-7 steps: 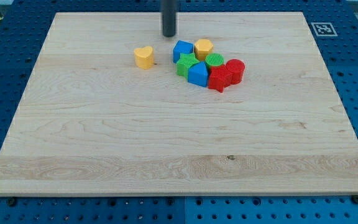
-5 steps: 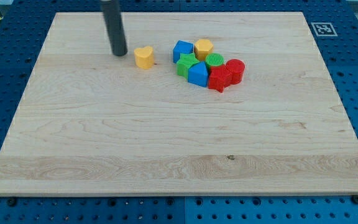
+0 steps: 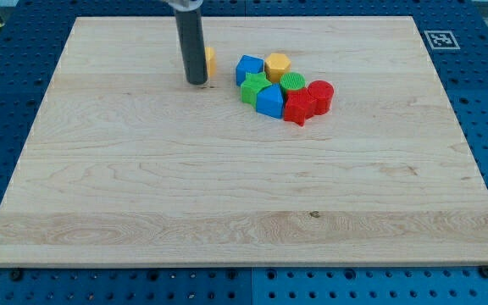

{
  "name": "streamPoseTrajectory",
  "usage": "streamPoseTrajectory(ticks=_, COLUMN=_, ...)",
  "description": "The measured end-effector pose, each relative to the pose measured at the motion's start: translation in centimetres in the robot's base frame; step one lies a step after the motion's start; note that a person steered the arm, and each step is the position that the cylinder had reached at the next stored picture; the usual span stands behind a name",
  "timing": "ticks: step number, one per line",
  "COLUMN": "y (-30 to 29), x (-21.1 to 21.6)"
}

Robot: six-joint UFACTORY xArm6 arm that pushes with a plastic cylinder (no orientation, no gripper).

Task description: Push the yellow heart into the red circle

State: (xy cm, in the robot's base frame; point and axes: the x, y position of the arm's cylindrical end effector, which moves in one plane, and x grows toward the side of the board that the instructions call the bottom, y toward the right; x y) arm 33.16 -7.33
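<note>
Wooden board: eight small blocks counted. Two yellow: a yellow heart, mostly hidden behind the dark rod, and a yellow hexagonal block. Two blue blocks, two green blocks, one red star-like block, one red circle. My tip sits just beside the heart; contact cannot be told. No pincer fitted.
</note>
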Motion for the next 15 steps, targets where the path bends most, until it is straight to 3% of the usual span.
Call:
streamPoseTrajectory(ticks=2, y=0.7, x=-4.5)
streamPoseTrajectory(ticks=3, y=-3.1, x=-5.3)
streamPoseTrajectory(ticks=5, y=1.1, x=-9.2)
streamPoseTrajectory(ticks=6, y=4.6, x=-8.0)
streamPoseTrajectory(ticks=8, y=-0.6, x=-6.9)
streamPoseTrajectory(ticks=11, y=4.2, x=-5.7)
streamPoseTrajectory(ticks=13, y=-0.7, x=-2.6)
streamPoseTrajectory(ticks=15, y=1.4, x=-4.4)
